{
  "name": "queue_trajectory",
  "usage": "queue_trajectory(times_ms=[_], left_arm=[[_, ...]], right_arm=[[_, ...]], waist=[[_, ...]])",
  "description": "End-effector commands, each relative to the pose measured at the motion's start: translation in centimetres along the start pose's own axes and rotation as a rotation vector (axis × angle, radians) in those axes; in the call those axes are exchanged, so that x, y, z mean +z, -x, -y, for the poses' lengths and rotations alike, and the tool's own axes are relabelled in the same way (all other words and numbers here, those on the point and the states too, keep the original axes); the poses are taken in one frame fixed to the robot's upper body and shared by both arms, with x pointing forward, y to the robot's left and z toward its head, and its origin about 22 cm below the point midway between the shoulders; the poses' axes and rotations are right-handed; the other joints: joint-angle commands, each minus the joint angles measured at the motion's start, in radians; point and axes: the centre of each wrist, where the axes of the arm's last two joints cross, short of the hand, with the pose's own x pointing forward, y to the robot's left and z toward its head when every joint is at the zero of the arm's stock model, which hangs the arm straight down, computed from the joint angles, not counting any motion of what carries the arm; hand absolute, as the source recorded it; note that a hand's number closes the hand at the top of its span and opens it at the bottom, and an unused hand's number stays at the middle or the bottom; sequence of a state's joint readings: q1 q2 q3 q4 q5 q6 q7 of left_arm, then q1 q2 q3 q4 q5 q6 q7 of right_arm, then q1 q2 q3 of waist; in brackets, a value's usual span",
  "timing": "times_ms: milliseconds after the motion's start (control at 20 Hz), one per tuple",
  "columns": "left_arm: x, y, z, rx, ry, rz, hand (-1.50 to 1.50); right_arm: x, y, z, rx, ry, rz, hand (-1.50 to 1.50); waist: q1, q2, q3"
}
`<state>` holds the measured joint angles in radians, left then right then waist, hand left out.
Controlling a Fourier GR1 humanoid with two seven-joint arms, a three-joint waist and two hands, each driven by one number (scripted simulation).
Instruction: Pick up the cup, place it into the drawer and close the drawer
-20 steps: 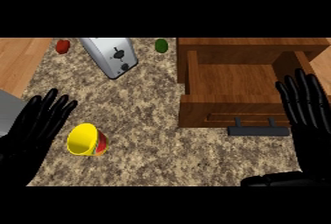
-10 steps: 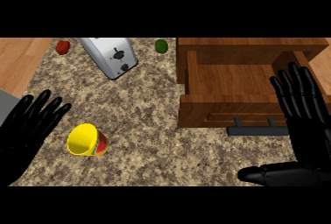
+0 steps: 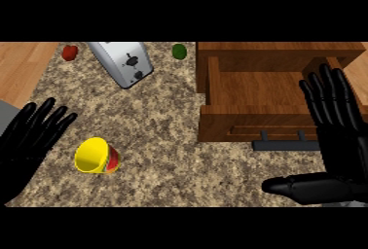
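Speckled granite counter point(image 3: 165, 121), wooden floor point(image 3: 25, 61) at left

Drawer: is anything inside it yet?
Nothing shows inside the drawer; its visible wooden floor is bare. The right hand covers its right side, so that part cannot be checked. The cup stands on the counter.

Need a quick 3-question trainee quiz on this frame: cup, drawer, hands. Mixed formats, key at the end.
1. True or false: the cup stands upright on the counter, held by neither hand.
2. Multiple choice: the drawer is A) shut, B) pulled open with nothing visible inside, C) open with the cup inside.
3. Fill in: the hand nearer the cup is the ___ hand.

Key:
1. True. The left hand is open beside it and the right hand is open over the drawer's right side.
2. B.
3. Left.
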<state>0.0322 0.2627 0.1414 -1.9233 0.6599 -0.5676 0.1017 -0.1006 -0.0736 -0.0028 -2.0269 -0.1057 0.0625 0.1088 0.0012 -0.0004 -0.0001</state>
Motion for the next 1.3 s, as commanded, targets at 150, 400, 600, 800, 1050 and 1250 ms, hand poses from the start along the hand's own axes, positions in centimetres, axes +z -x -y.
queue_trajectory(times_ms=[150,400,600,800,1050,1250], left_arm=[[1.5,0.4,-0.6,0.013,-0.020,-0.042,-1.50],[2.0,2.2,-0.6,-0.015,-0.065,-0.106,-1.50],[1.7,3.8,-1.3,-0.037,-0.083,-0.114,-1.50],[4.2,5.3,-3.1,-0.069,-0.118,-0.142,-1.50],[5.3,8.1,-3.5,-0.081,-0.154,-0.160,-1.50],[5.5,10.2,-5.6,-0.083,-0.153,-0.192,-1.50]], right_arm=[[0.4,0.8,1.6,0.020,-0.001,0.002,-1.50],[1.9,0.1,-0.1,-0.014,-0.002,0.006,-1.50],[0.2,-1.3,1.0,0.014,-0.005,0.017,-1.50],[0.6,0.0,1.8,-0.002,0.025,0.010,-1.50],[0.7,-0.6,-0.9,-0.001,-0.005,0.002,-1.50],[0.7,-0.9,0.3,-0.014,0.007,0.004,-1.50]], waist=[[0.001,0.000,0.000],[-0.001,-0.001,0.000],[-0.001,0.000,0.000],[-0.001,0.000,0.000],[-0.001,0.000,0.000],[-0.004,0.001,0.000]])
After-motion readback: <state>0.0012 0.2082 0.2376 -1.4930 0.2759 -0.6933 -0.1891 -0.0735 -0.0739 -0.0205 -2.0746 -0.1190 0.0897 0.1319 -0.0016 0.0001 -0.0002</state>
